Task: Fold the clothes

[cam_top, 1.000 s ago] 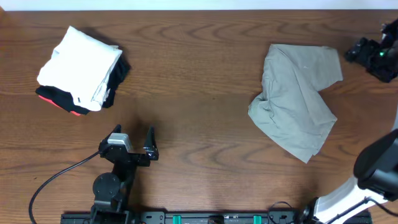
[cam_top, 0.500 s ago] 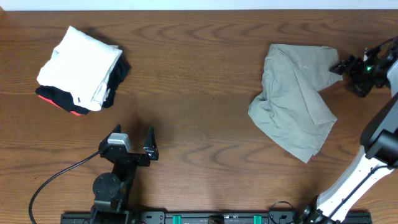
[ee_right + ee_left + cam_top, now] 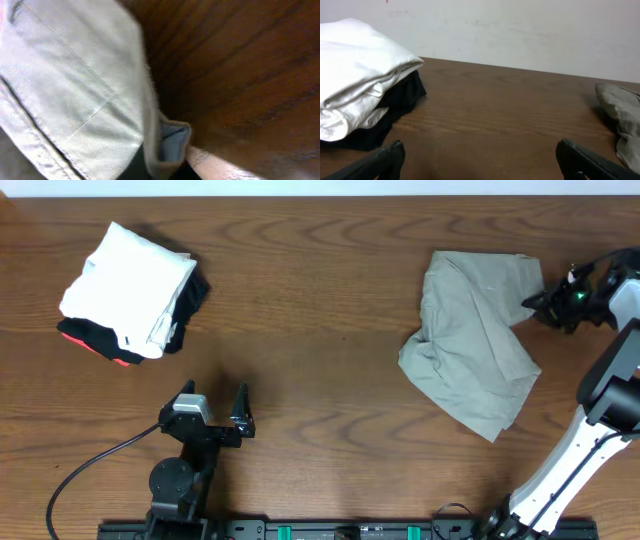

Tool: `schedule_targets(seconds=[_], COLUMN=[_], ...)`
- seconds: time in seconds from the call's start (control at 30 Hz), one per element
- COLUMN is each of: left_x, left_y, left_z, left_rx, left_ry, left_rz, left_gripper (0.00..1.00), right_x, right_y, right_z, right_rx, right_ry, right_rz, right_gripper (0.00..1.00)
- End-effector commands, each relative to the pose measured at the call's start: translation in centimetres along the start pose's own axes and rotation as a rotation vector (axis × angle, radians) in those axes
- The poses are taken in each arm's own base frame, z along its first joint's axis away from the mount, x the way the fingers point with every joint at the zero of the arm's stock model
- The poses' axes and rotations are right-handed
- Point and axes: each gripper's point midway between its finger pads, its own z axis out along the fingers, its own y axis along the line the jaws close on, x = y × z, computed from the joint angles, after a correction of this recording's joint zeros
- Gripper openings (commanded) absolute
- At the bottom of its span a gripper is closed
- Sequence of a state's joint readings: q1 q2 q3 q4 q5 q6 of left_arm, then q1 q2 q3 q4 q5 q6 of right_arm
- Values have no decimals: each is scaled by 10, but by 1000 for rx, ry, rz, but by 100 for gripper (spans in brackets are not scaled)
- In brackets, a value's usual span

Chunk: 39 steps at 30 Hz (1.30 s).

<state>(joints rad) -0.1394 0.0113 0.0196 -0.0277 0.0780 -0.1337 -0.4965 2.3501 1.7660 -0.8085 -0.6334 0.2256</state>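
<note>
The clothes (image 3: 470, 345), light khaki trousers, lie crumpled on the right half of the wooden table; they also show at the far right of the left wrist view (image 3: 620, 112). My right gripper (image 3: 537, 299) is at their upper right edge and shut on the fabric. In the right wrist view the clothes (image 3: 75, 85) fill the left side, and a hemmed corner runs down into the right gripper (image 3: 167, 169). My left gripper (image 3: 215, 412) rests open near the front left, far from the trousers, with nothing between its fingers (image 3: 387, 159).
A stack of folded garments sits at the back left: a white one (image 3: 130, 275) on top of black and red ones (image 3: 95, 340); the white one (image 3: 360, 80) shows in the left wrist view. A black cable (image 3: 85, 470) trails from the left gripper.
The right gripper has moved left from the table's right edge onto the trousers' upper right corner and gone from open to shut on the fabric. The left arm has not moved.
</note>
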Motion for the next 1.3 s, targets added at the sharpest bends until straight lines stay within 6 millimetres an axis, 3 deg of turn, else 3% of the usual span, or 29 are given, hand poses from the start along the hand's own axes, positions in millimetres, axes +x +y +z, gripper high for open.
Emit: schedule_targets(seconds=[0.0,0.1,0.17,0.3,0.4,0.5,0.6,0.73,0.83,0.93,1.03,1.27], left_x=[15,15,15,15,15,15,15,15,15,15,15,15], left_y=[0,0,0,0,0,0,0,0,0,0,0,0], left_z=[1,1,1,1,1,1,1,1,1,1,1,1], left_rx=[7,7,7,7,7,7,7,7,7,7,7,7], left_ry=[48,48,48,48,48,48,48,48,48,48,48,48], left_rz=[5,5,5,5,5,5,5,5,5,5,5,5], left_gripper=[98,98,98,98,98,98,98,98,98,98,98,98], right_x=[5,-1,-8,-9,1,26,68,117,160,185,189,188], right_y=[12,45,78,148,198,248,298,334,352,359,359,365], right_z=[9,-6,-30,-94,-152,-213,-273,-315,-319,-299,-281,-286], right_rx=[-43,-154,-238,-283,-262,-263,-265,-223,-210,-185,-120,-129], right_ry=[23,-12,-56,-184,-313,-443,-582,-711,-710,-644,-618,-643], right_rz=[-50,-141,-207,-418,-567,-691,-822,-953,-1066,-1149,-1194,-1199], right_gripper=[1,1,1,1,1,1,1,1,1,1,1,1])
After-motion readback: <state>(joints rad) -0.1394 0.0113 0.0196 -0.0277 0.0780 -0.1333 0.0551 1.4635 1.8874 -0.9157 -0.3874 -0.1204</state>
